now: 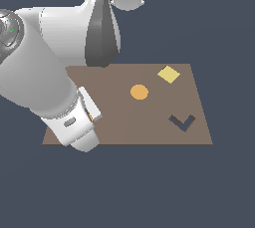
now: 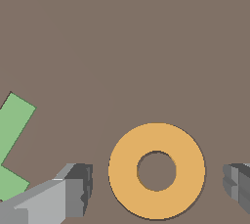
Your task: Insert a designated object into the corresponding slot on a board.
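Observation:
In the wrist view the orange ring (image 2: 122, 169) lies flat on the brown board (image 2: 146, 47). My gripper (image 2: 158, 186) is open and straddles it. One grey finger (image 2: 78, 189) stands on one side of the ring and the other finger (image 2: 239, 184) on the opposite side, each a small gap away from it. In the exterior view my white arm covers the board's (image 1: 149, 117) left part, hiding the ring and the fingers there. The slot shows only in the exterior view.
A green piece (image 2: 12, 140) lies beside the ring, close to one finger. In the exterior view the board carries a solid orange disc (image 1: 139, 92), a yellow diamond (image 1: 169, 74) and a dark V-shaped recess (image 1: 182, 121) toward its right.

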`<state>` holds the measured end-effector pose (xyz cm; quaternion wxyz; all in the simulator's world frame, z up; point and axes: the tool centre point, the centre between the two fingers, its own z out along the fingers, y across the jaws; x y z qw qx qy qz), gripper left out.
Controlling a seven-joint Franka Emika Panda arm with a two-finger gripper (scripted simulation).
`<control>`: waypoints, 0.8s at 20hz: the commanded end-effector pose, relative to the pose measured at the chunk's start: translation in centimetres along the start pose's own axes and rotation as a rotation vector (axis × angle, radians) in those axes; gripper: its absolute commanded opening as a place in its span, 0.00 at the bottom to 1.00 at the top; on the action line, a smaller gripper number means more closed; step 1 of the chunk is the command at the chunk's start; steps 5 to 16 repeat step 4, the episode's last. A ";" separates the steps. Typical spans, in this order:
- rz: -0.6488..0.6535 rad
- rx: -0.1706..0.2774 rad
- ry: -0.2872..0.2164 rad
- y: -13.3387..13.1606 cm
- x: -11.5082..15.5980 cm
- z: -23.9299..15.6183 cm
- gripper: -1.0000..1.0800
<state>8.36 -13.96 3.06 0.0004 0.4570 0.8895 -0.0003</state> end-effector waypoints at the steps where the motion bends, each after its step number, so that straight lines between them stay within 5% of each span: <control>1: 0.000 0.000 0.000 0.0 0.0 0.0 0.96; 16: 0.000 0.000 0.000 0.0 0.0 0.0 0.96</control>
